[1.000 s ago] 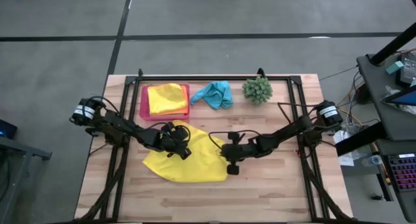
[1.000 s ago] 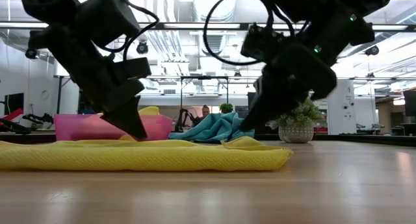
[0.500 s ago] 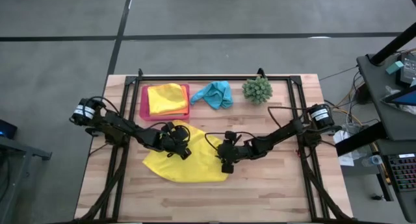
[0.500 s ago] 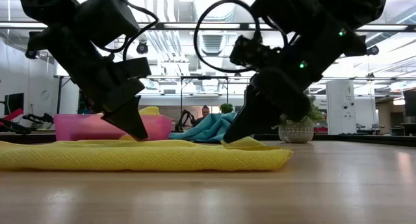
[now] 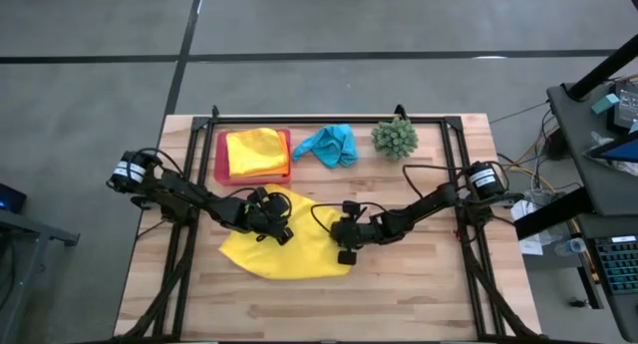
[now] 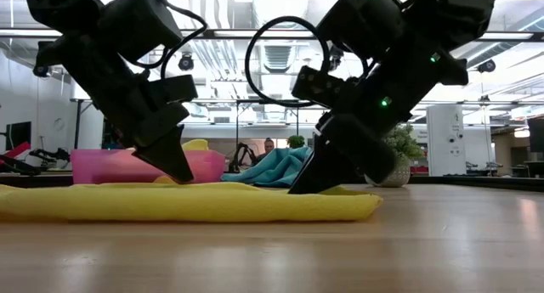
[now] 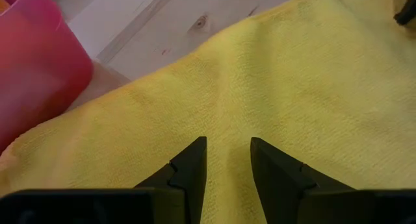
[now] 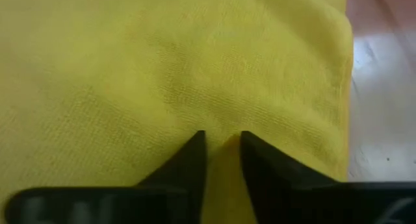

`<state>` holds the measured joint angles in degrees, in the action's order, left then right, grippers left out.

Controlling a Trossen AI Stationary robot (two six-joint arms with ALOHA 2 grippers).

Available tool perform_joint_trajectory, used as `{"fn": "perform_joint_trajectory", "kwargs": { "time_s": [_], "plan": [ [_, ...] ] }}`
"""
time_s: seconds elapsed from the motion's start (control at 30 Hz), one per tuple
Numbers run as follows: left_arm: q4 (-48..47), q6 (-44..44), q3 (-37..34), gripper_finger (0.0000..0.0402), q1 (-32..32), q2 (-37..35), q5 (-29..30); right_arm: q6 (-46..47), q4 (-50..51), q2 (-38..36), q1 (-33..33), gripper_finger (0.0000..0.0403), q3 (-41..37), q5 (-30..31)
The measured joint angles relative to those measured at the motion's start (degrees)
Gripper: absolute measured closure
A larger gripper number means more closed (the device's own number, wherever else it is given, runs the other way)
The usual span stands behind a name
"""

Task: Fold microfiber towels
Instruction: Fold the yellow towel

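Yellow towel point(image 5: 289, 246) lay flat mid-table | left gripper point(image 7: 227, 160) fingers slightly parted, tips down on it | right gripper point(image 8: 222, 146) apparently pinching its fold, grip unclear

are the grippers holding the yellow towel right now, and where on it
Both grippers press their tips down on the spread yellow towel: the left gripper near its middle, the right gripper by its right edge. Whether either pinches cloth cannot be told.

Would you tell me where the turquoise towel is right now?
In the high view, the turquoise towel lies crumpled at the table's far edge, between the pink tray on its left and the small plant ball on its right.
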<state>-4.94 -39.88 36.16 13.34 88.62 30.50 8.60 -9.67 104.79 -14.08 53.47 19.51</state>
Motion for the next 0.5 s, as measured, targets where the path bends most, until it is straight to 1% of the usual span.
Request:
{"fn": "perform_joint_trajectory", "kwargs": {
  "time_s": [0.13, 0.17, 0.3, 0.5],
  "plan": [
    [-0.09, 0.02, 0.0, 0.0298, 0.0, 0.0, 0.0, -1.61, 0.43, -0.02, 0.02, 0.0378, -0.02, -0.22],
    [-0.29, 0.04, 0.0, 0.0298, 0.0, 0.0, 0.0, -2.1, 0.45, -0.04, 0.02, 0.0385, -0.02, -0.23],
    [-0.73, 0.07, 0.0, 0.0298, 0.0, 0.81, 0.02, -2.67, 1.37, -0.89, -0.01, 0.0391, -0.07, -0.42],
    [-0.69, -0.35, 0.15, 0.0298, 0.04, 4.61, 0.72, -2.51, 6.36, -3.81, -0.01, 0.0394, -0.09, -0.39]
  ]
}}
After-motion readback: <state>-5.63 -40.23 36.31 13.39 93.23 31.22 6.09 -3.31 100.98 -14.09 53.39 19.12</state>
